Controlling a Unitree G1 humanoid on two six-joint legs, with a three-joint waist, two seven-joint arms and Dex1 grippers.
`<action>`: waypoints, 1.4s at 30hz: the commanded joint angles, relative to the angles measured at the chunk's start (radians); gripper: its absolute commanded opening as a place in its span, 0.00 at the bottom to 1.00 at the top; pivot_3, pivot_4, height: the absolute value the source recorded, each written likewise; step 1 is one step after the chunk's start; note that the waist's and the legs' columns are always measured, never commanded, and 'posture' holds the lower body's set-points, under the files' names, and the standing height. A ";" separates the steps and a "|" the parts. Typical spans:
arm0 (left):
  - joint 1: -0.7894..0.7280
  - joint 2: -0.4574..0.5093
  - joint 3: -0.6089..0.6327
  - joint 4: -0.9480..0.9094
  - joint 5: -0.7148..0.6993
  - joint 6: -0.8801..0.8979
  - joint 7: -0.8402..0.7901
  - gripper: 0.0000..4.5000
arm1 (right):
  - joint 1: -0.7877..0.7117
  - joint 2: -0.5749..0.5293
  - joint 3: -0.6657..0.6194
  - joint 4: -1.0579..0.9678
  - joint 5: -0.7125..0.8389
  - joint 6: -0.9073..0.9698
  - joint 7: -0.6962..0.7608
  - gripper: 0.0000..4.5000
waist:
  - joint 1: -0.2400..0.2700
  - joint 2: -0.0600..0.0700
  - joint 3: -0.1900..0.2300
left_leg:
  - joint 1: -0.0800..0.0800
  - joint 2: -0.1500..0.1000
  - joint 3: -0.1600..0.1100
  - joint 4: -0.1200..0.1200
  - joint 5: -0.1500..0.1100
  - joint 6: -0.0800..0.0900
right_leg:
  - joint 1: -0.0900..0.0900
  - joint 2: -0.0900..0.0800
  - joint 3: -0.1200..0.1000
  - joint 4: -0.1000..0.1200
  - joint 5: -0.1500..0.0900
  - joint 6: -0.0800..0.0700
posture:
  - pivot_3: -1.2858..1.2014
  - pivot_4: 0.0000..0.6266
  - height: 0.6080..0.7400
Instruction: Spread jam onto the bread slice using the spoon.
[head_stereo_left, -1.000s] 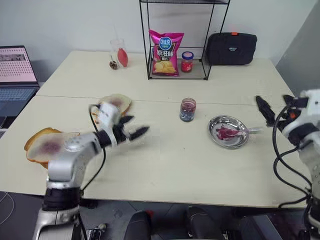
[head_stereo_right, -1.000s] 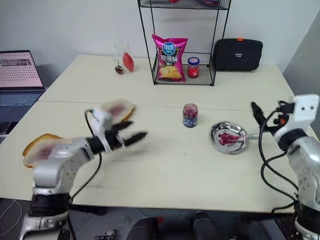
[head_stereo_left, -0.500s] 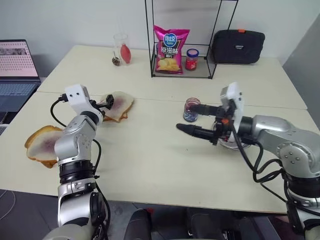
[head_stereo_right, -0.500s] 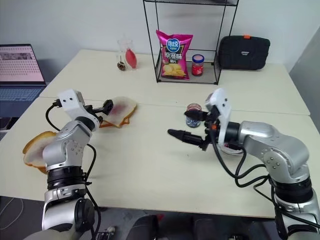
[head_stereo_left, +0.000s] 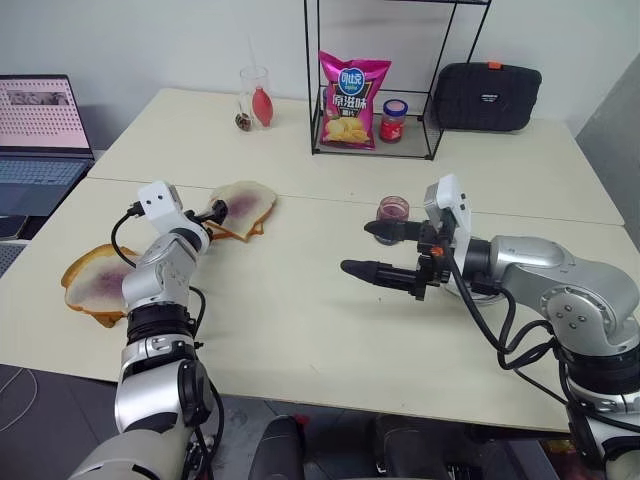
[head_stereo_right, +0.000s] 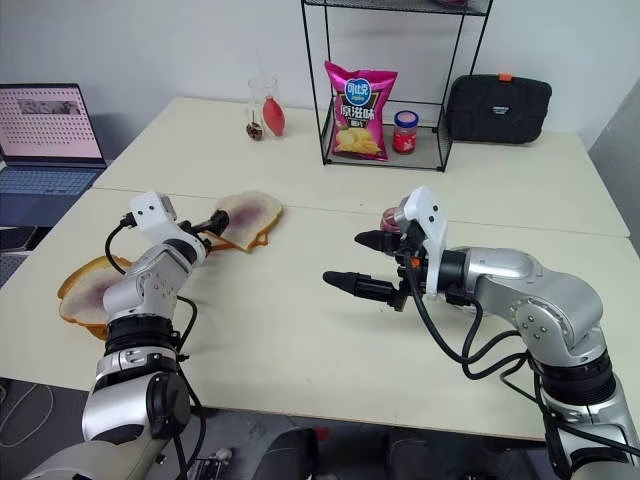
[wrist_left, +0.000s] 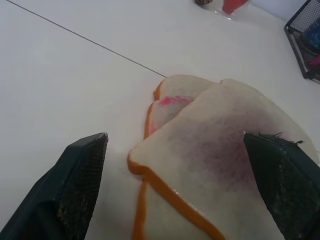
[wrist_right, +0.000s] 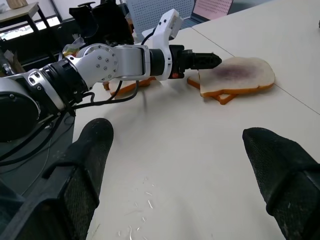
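The bread slice (head_stereo_left: 243, 207) lay on the table (head_stereo_left: 300, 330) at about ten o'clock, stacked on another slice, purple smear up. The left gripper (wrist_left: 182, 187) hovered just beside it, jaws wide, holding nothing. At three o'clock the right gripper (head_stereo_left: 372, 250) hung empty, jaws wide, beside a jam jar (head_stereo_left: 392, 212).

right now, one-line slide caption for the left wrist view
Open left gripper fingers flank stacked bread slices with purple jam stains on the pale table.
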 joint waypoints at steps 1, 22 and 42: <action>-0.039 0.022 0.006 0.010 -0.013 -0.023 -0.015 0.89 | -0.020 0.009 -0.040 -0.039 0.032 0.013 -0.023 1.00 | 0.000 0.000 0.000 | 0.000 0.000 0.000 0.000 0.000 0.000 | 0.000 0.000 0.000 0.000 0.000 0.000 | 0.52 0.24 1.00; -0.106 0.040 -0.001 -0.012 -0.029 -0.002 -0.033 0.00 | -0.028 0.008 -0.051 0.000 -0.014 -0.016 -0.025 1.00 | 0.001 0.000 0.000 | 0.000 0.000 -0.001 0.000 0.000 0.000 | 0.000 0.000 -0.001 0.001 0.000 -0.001 | 0.52 0.24 1.00; 0.210 0.216 -0.312 -0.560 0.077 0.095 -0.332 0.12 | 0.075 -0.075 -0.170 -0.063 0.062 0.019 -0.044 1.00 | -0.019 0.000 0.000 | 0.001 0.001 0.001 0.000 0.000 0.000 | 0.000 0.000 0.002 0.002 0.001 -0.002 | 0.52 0.24 1.00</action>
